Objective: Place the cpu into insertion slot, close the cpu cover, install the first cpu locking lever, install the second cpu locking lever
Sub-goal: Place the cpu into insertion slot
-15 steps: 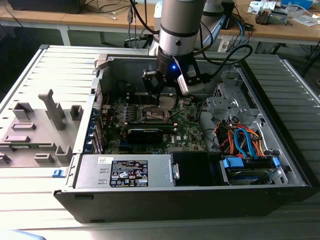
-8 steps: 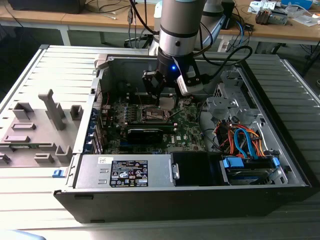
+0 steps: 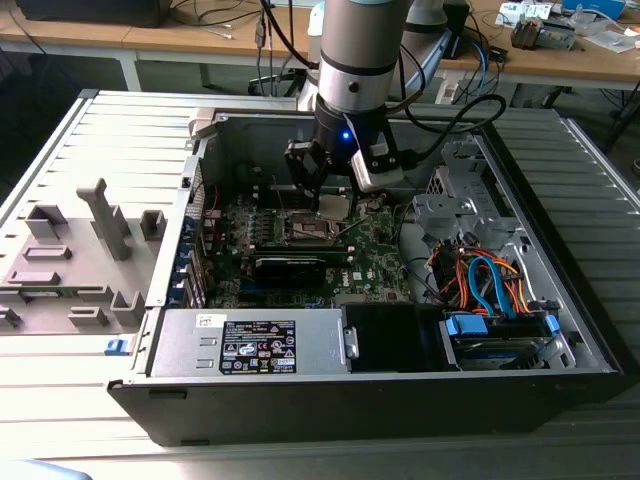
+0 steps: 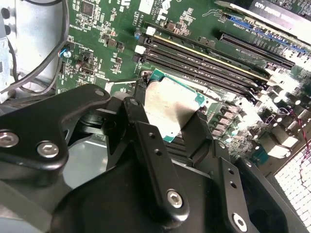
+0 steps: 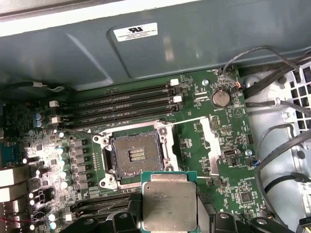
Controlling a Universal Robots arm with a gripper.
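The arm point(image 3: 355, 50) hangs inside the open computer case point(image 3: 300, 400) on the worktop, its jaws closed on two opposite edges of the cpu point(image 5: 169, 204) and carrying it metal top up, clear of the motherboard point(image 5: 204, 160). In the first wrist view the chip sits just beside the insertion slot point(image 5: 135, 155), not yet over it. The slot lies uncovered, its dark contact field bare inside the silvery border, with the long memory slots point(image 5: 121, 104) running along its far side. The second wrist view shows the black fingers point(image 4: 146, 141) gripping the cpu point(image 4: 172, 109) by its rim only, leaving the lid and the green edge free. In the exterior view the cpu point(image 3: 335, 205) hovers close above the slot point(image 3: 310, 228).

Placing it well looks to be a matter of squareness rather than force. The chip should be brought directly over the opening, its edges parallel to the border and its marked corner matched to the socket's — whether it is matched cannot be told from here. The descent should be straight and level, since a tilted or sliding arrival could bend the fine contacts. The jaws are best eased apart only once the chip rests flat inside the border — never by pushing it home.
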